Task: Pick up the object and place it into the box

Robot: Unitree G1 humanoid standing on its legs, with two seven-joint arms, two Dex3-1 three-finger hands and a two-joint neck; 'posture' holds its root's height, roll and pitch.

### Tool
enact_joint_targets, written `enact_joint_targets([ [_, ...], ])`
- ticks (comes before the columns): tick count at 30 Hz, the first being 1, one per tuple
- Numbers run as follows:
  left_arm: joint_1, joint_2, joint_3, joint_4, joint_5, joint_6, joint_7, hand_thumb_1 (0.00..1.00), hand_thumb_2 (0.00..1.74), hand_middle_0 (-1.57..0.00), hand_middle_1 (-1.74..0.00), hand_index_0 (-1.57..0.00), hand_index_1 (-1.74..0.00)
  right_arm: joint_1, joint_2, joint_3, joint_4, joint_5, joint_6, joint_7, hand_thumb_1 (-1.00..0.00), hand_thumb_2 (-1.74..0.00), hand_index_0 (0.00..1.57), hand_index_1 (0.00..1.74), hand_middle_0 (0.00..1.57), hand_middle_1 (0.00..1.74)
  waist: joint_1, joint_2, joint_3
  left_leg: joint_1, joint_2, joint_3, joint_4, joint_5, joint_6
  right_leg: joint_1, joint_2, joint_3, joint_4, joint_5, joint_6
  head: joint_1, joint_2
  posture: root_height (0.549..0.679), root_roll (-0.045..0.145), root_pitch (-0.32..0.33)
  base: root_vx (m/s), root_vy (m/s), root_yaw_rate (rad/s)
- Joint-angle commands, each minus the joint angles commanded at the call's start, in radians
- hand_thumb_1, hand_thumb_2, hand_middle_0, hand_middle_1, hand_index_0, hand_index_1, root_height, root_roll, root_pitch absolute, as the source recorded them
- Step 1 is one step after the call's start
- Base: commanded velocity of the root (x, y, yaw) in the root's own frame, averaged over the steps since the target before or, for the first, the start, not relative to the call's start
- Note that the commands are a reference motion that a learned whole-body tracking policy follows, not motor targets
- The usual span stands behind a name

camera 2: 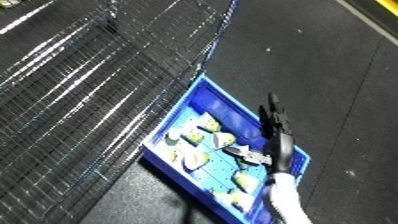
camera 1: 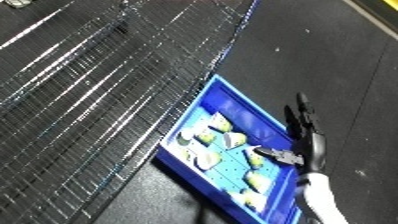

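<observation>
The blue bin [camera 1: 233, 100] lies beside a wire rack [camera 1: 89, 90], already holding several pale yellow-white objects [camera 1: 207, 159]; the right hand [camera 1: 306, 135] hangs over the bin's right rim, fingers stretched out straight and apart, thumb reaching inward over the contents (apparently just letting go); nothing sits in its grasp. The left hand is out of sight.
</observation>
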Motion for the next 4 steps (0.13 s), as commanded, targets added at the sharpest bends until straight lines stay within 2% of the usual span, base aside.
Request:
enact_joint_targets([
  [2, 0.003, -0.003, -0.003, -0.003, -0.005, 0.000, 0.002, 1.00, 1.74, -1.57, -1.74, -1.57, -1.74, -0.006, 0.004, 0.020, -0.019, -0.012, 0.001, 0.026, 0.00, 0.00, 0.00, 0.00, 0.00, 0.00, 0.011, -0.005, -0.001, -0.001, -0.001, -0.009, -0.002, 0.004, -0.0007, 0.005, 0.0028, -0.006, 0.003, -0.005, -0.0047, -0.033, -0.002, 0.669, 0.081, 0.031, 0.019, -0.039, 0.196],
  [4, 0.005, -0.006, -0.007, -0.006, -0.001, -0.006, 0.007, 1.00, 1.74, -1.57, -1.74, -1.57, -1.74, -0.017, 0.012, 0.050, -0.041, -0.020, 0.003, 0.060, 0.00, 0.00, 0.00, 0.00, 0.00, 0.00, 0.025, -0.011, -0.001, -0.004, -0.004, -0.020, -0.002, 0.008, -0.0008, 0.010, 0.0059, -0.014, 0.007, -0.010, -0.0105, -0.077, -0.003, 0.668, 0.081, 0.026, 0.016, -0.060, 0.241],
])
